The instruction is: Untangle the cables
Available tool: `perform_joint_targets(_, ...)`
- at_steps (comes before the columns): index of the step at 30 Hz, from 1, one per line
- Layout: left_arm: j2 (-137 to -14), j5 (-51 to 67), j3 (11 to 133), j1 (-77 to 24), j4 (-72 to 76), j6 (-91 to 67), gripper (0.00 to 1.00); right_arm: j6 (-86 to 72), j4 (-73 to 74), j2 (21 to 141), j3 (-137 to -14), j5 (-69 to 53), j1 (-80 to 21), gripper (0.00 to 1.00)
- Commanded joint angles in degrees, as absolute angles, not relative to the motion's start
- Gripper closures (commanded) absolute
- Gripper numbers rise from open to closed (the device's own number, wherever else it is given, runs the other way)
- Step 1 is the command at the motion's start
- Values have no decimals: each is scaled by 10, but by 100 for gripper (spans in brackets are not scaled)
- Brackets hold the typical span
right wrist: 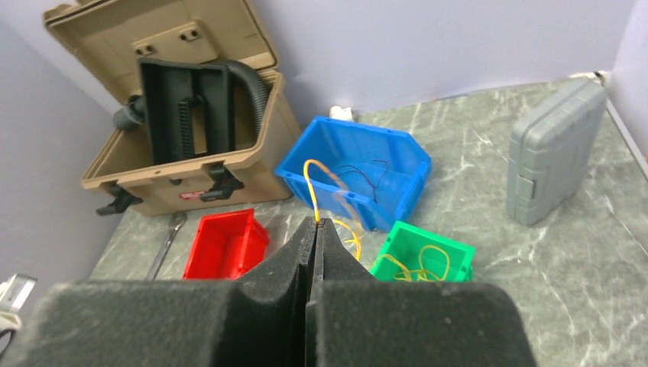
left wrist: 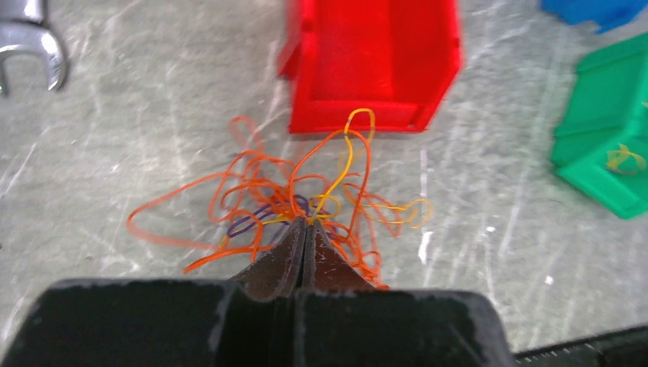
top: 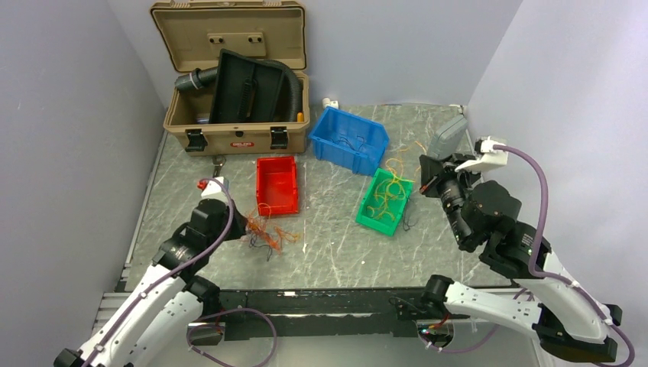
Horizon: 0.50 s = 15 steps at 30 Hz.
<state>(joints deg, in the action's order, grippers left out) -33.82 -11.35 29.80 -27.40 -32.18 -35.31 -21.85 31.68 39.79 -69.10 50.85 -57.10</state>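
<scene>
Left wrist view is showing the left jaws pressing flat together on strands of the cables [left wrist: 306,191]. This loose tangle of orange, yellow and purple wire is hanging from the tips above the desk [left wrist: 153,115] and spreading ahead of them to both sides. One yellow loop is rising from the pinch and arching forward. A red bin [left wrist: 374,53] is sitting just beyond the tangle, straight ahead of the jaws. A green bin [left wrist: 604,153] is sitting well off to their right, and a spanner [left wrist: 34,46] is lying far ahead to their left.

Right wrist view is showing the right jaws pressing tight together on a yellow wire [right wrist: 309,183], which is climbing from the tips and curling over to the right. Ahead of these jaws a blue bin [right wrist: 405,187] is holding a thin dark strand. Just right of the tips, the green bin is holding more yellow wire. A tan case [right wrist: 153,180] is standing open far ahead to the left with a black hose [right wrist: 256,80] in it, and a grey case [right wrist: 554,149] is standing upright far ahead to the right.
</scene>
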Motion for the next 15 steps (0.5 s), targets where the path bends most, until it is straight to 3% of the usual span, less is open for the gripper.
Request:
perform_joint_targets(1,-317,-32,343,-273,-288,-313,100,-165,283,405,-745,432,-572,100)
perform_joint_targets(8,-360,74,348,-318,-240,-314,100,-129,268,466,-813,318,-572,100)
perform_joint_targets(15,-425,47,359,-441,-195,-311,100,-116,263,512,-840,380,-573,100)
